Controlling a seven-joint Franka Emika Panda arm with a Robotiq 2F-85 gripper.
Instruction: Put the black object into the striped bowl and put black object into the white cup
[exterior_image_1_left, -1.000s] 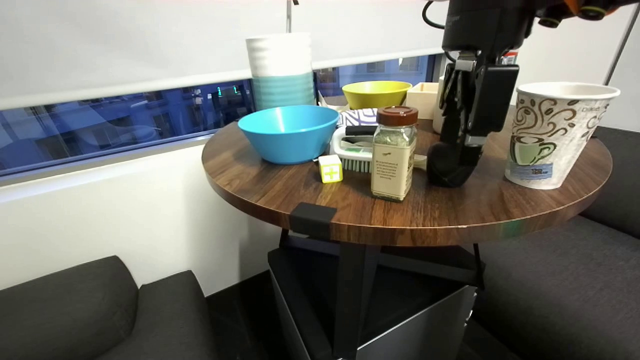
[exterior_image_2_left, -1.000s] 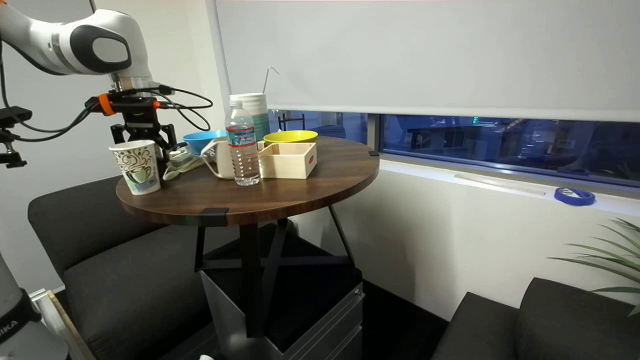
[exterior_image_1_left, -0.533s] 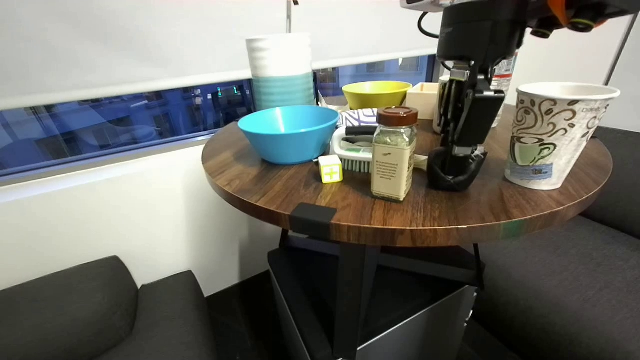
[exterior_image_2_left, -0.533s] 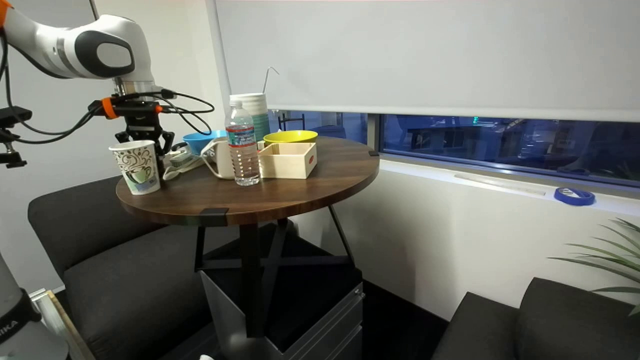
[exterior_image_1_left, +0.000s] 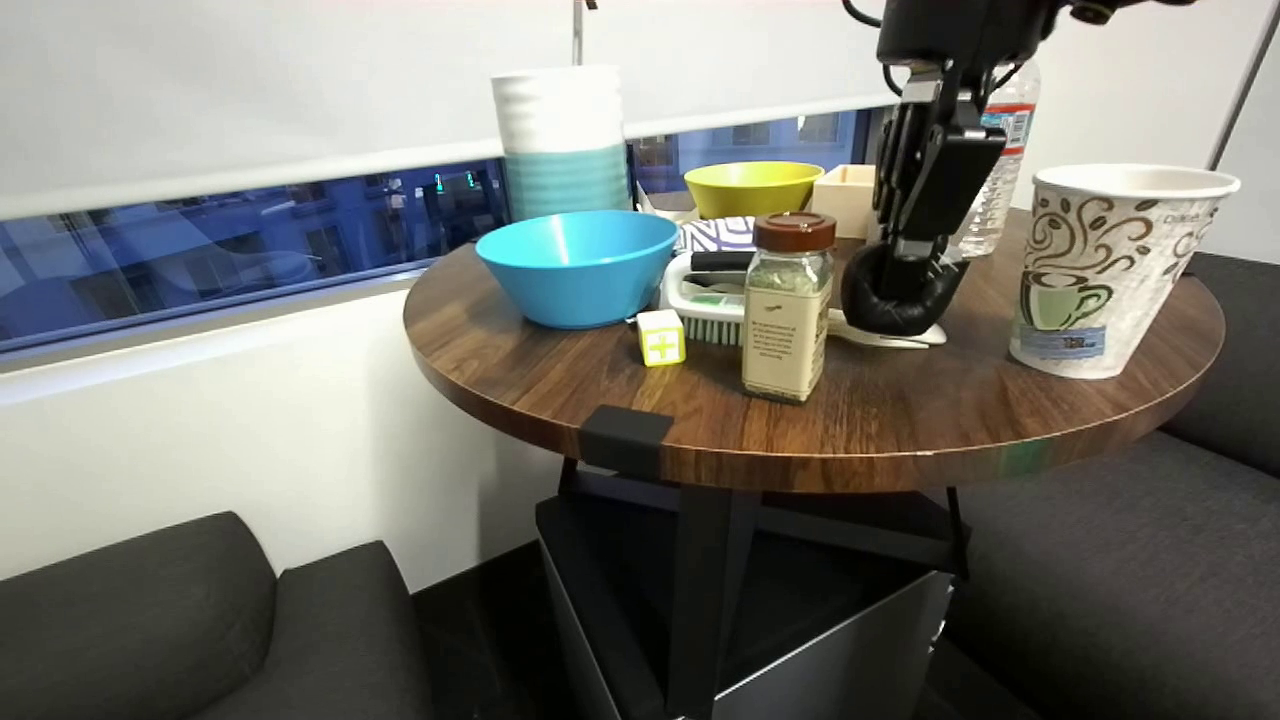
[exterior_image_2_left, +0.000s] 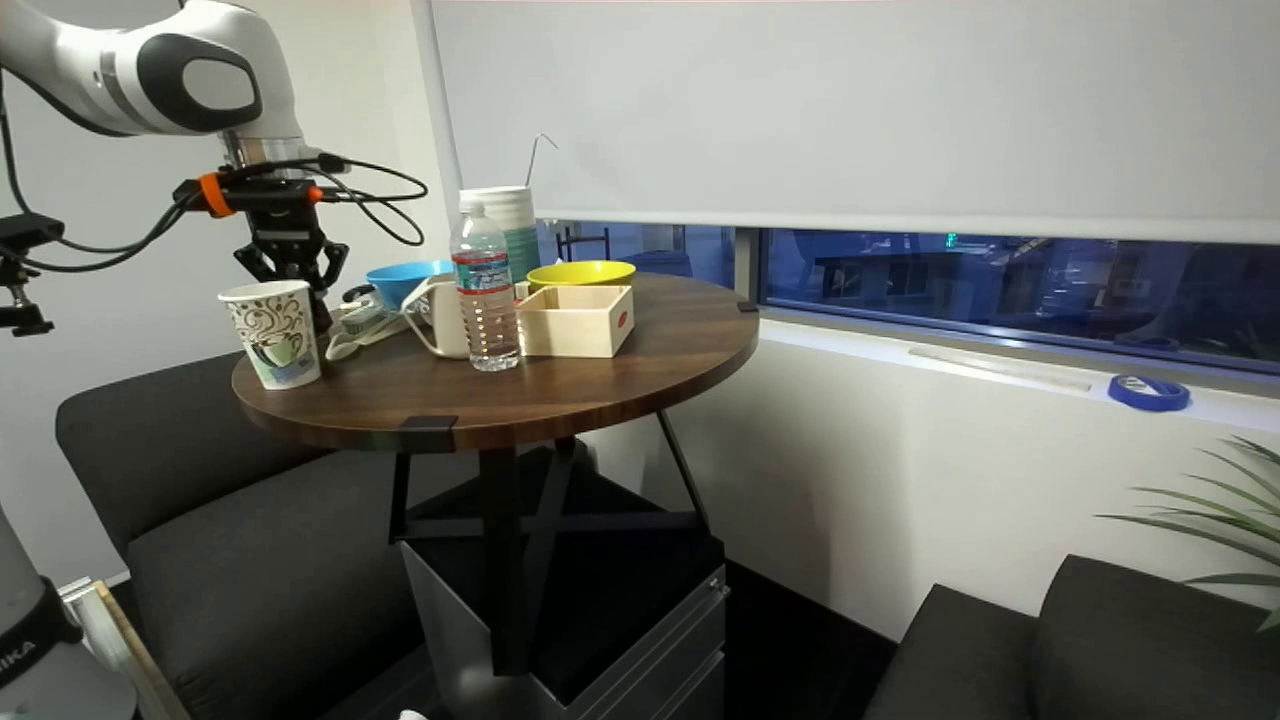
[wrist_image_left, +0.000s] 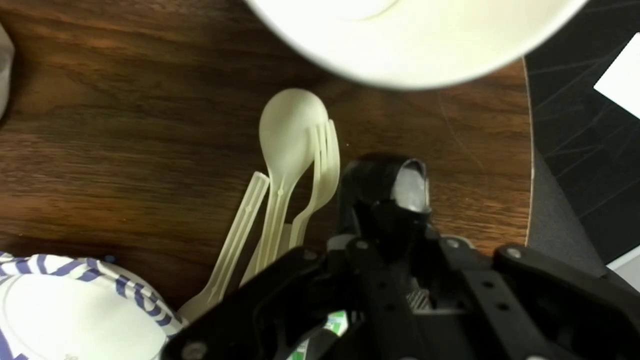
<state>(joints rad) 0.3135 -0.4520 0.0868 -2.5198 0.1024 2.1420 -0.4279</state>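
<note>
The black object (exterior_image_1_left: 898, 305) hangs just above the table, with my gripper (exterior_image_1_left: 908, 262) shut on it. In the wrist view, the fingers cover much of the black object (wrist_image_left: 367, 182), whose pale inner side faces right. The striped bowl (wrist_image_left: 75, 312) lies at the lower left of the wrist view. In an exterior view only a strip of the striped bowl (exterior_image_1_left: 718, 235) shows behind the spice jar. A white cup (exterior_image_1_left: 1110, 275) with a coffee print stands to the right of the gripper. Its wide rim (wrist_image_left: 430, 75) fills the top of the wrist view.
Pale plastic cutlery (wrist_image_left: 295, 130) lies beside the black object. Around stand a spice jar (exterior_image_1_left: 790, 320), a brush (exterior_image_1_left: 700, 318), a small cube (exterior_image_1_left: 661, 338), a blue bowl (exterior_image_1_left: 580, 275) and a yellow bowl (exterior_image_1_left: 755, 190). A bottle (exterior_image_2_left: 485, 300), mug (exterior_image_2_left: 450, 325) and wooden box (exterior_image_2_left: 575, 325) are further along.
The jaws have closed on the black object. Gripper and object have then risen off the table together, uncovering the cutlery ends beneath.
</note>
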